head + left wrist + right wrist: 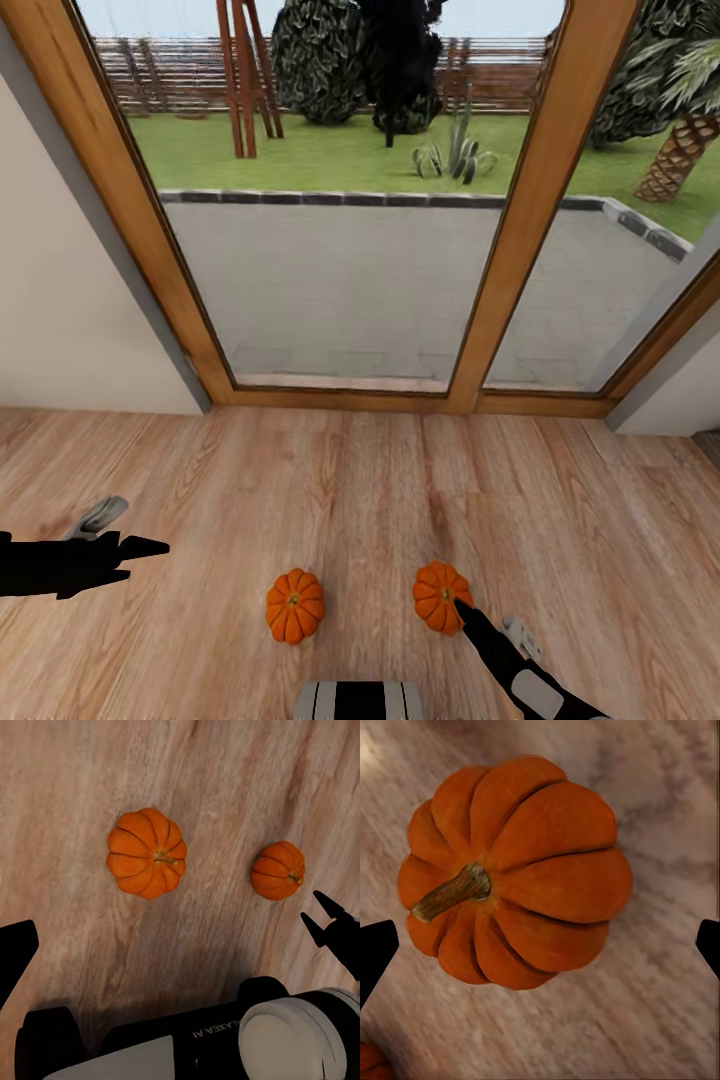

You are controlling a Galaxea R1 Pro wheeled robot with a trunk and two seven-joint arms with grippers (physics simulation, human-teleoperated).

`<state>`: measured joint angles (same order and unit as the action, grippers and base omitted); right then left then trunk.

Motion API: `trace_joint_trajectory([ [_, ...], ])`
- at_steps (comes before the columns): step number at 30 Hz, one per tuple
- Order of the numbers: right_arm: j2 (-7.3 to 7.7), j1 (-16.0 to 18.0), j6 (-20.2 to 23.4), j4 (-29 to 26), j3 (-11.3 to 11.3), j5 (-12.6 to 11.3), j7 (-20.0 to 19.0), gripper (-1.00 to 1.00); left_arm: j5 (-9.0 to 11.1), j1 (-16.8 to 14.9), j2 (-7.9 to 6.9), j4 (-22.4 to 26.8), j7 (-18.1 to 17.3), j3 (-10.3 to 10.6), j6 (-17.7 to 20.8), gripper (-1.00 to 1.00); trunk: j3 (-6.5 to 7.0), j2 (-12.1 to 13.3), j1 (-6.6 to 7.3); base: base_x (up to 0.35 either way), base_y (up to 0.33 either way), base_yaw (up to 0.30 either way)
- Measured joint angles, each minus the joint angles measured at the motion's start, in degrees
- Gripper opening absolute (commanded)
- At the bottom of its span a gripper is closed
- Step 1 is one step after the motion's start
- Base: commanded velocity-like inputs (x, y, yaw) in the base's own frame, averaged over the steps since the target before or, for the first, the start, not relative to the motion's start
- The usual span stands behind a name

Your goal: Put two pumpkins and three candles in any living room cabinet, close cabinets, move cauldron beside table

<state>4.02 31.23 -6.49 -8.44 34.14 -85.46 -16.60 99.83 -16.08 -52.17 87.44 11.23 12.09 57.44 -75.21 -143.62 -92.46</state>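
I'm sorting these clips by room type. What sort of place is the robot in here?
Probably a home's living area beside a patio door: a wood-plank floor, tall wood-framed glass panes looking onto a paved terrace and lawn, and two pumpkins, one to the left and one by the right gripper.

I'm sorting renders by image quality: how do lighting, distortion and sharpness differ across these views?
Head view: wide-angle distortion splays the window frame, daylight is even, and the pumpkins cast hardly any shadow. Left wrist view: dim, with the floor darkening toward the edges. Right wrist view: the right pumpkin is very close and slightly soft, and the right gripper fingertips are black silhouettes.
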Motion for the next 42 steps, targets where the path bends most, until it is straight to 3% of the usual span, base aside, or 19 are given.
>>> trace_joint_trajectory([
  [9,0.04,0.0,0.0,-0.3,0.0,-0.1,-0.8,1.0,0.0,0.0,0.03,0.0,0.0,0.0,0.0,1.0,-2.0,-0.1,-0.23,0.0,0.0,0.0],
  [12,0.08,0.0,0.2,-0.4,0.0,-0.3,-3.9,1.0,0.0,0.0,0.02,0.0,0.0,0.0,0.0,1.0,-2.66,-0.2,-0.31,0.0,0.0,0.0],
  [15,0.08,0.0,0.5,-0.4,-0.1,-2.1,-7.6,1.0,0.0,0.0,0.06,0.0,0.0,0.0,0.0,1.0,-3.33,-0.2,-0.39,0.0,0.0,0.0],
  [23,0.09,0.0,0.7,-0.3,0.0,-3.7,-8.9,1.0,0.0,0.0,0.07,0.1,0.0,0.0,0.0,1.0,-5.1,-0.3,-0.59,0.0,0.0,0.0],
  [27,0.13,0.0,0.7,-0.3,-0.1,-4.9,-8.9,1.0,0.0,0.0,0.07,0.1,0.0,0.0,0.0,1.0,-5.11,-0.3,-0.59,0.0,0.0,0.0],
  [29,0.16,0.0,0.7,0.0,-0.1,-8.3,-9.0,1.0,0.0,0.0,0.05,0.1,0.0,0.0,0.0,1.0,-5.11,-0.3,-0.59,0.0,0.0,0.0],
  [32,0.23,0.0,0.7,0.3,0.1,-11.3,-9.1,1.0,0.0,0.0,0.08,0.1,0.0,0.0,0.0,1.0,-5.11,-0.3,-0.59,0.0,0.0,0.0],
  [42,0.59,0.0,0.6,0.5,-0.1,-12.4,-9.0,1.0,0.0,0.0,0.08,0.1,0.0,0.0,0.0,1.0,-5.11,-0.3,-0.59,0.0,0.0,0.0],
])
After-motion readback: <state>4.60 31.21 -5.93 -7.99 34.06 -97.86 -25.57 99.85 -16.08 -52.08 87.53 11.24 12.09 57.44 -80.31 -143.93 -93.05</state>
